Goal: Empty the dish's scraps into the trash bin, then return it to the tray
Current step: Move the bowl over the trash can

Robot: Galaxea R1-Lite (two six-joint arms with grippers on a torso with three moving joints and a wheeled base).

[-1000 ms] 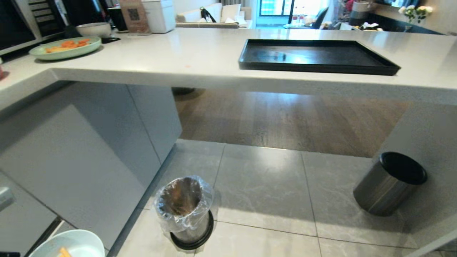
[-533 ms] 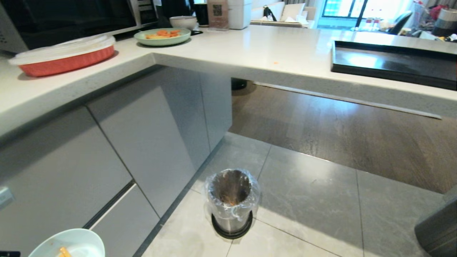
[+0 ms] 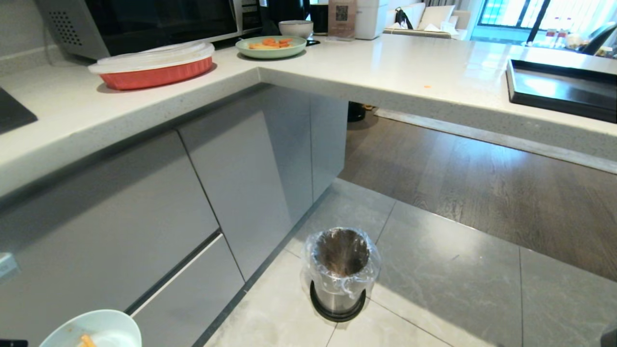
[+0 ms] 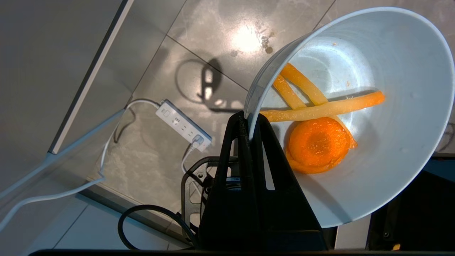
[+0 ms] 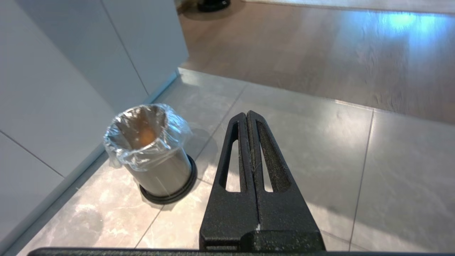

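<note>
The left gripper [image 4: 249,124] is clamped tight on the rim of the pale-blue dish [image 4: 398,117], one finger inside the wall and one outside, with no gap beyond the thin edge it pinches. In the wrist view the dish is tipped, its open mouth turned toward the camera and its rim held at about 9 o'clock of the bowl. Inside lie the scraps [image 4: 316,142]: an orange carrot round with thin pale-yellow sticks crossing above it, their long axes running roughly from 8 to 2 o'clock and 10 to 4 o'clock.

In the head view the dish [image 3: 96,327] sits at the lower left corner, at about 8 o'clock from the trash bin [image 3: 341,272], well apart from it. The bin stands upright on the floor tiles, its clear liner folded over the rim. The black tray [image 3: 559,89] lies on the tabletop at 2 o'clock.

The right gripper [image 5: 249,117] hangs above the floor near the bin, fingers pressed together, holding nothing.
</note>
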